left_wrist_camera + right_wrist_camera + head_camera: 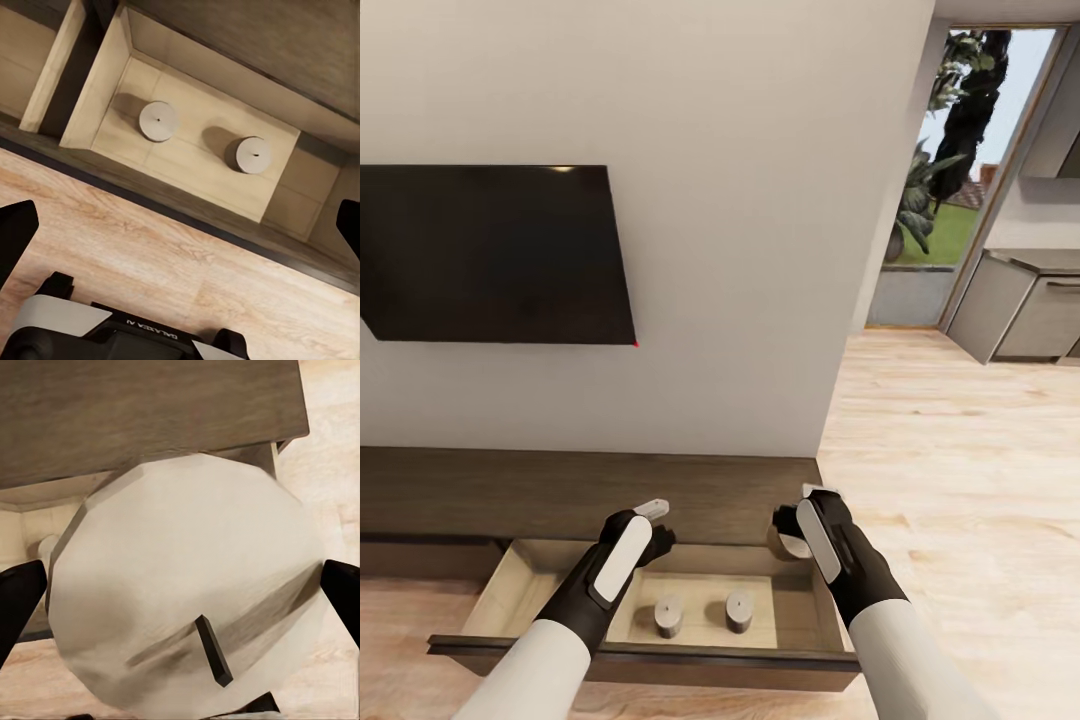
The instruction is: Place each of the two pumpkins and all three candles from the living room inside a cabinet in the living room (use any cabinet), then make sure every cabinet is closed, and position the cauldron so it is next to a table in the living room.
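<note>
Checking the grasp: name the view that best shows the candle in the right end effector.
The right wrist view: the held candle shows large, wick visible, between both fingertips. In the head view the right end effector mostly hides it. The left wrist view shows two other candles in the drawer.

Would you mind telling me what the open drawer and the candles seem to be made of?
The drawer looks like pale matt wood inside, with visible grain, behind a dark-brown wood front. The candles look like matt grey-beige wax, with a dark wick showing on the one in the right gripper.
</note>
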Controlling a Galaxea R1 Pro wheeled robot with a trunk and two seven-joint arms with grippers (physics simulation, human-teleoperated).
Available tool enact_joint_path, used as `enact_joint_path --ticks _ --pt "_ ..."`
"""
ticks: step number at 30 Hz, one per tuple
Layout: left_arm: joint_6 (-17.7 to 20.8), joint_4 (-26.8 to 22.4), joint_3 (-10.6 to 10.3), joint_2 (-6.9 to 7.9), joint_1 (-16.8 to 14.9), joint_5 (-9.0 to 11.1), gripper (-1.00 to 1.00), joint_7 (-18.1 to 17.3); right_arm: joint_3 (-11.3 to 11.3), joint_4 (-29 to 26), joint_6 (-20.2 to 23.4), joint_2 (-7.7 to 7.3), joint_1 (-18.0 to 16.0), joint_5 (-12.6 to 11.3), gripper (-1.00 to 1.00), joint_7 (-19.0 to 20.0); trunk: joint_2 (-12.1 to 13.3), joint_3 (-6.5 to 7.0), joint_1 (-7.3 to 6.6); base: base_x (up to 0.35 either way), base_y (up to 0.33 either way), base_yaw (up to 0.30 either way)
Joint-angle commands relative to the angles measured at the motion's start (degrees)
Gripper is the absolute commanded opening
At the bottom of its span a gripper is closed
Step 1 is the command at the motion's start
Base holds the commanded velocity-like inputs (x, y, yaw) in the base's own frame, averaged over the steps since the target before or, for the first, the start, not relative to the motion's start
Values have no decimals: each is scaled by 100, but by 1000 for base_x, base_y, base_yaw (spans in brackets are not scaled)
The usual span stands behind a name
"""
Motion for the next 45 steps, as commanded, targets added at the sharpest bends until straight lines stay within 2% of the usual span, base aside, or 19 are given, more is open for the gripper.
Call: enact_joint_path --ticks 1,11,25,31,45 --pt "3 -9 -9 2 -5 54 100 57 10 -5 38 -2 -6 -56 -100 -58 -13 -12 4 3 0 0" --pt "4 -35 21 -2 -5 54 100 58 -6 21 191 -10 -6 -93 -100 -37 -13 -12 4 0 0 0" --pt "12 -39 31 -3 -5 55 100 58 -11 37 108 -32 60 -33 -100 -12 -574 -263 311 0 0 0" --pt "10 -39 32 -6 -5 55 100 58 19 88 95 -185 56 -24 -100 -13 -815 -371 443 0 0 0" --pt "3 -39 23 -16 -5 55 100 58 -7 171 185 -162 56 -66 -100 -56 -1376 -622 750 0 0 0"
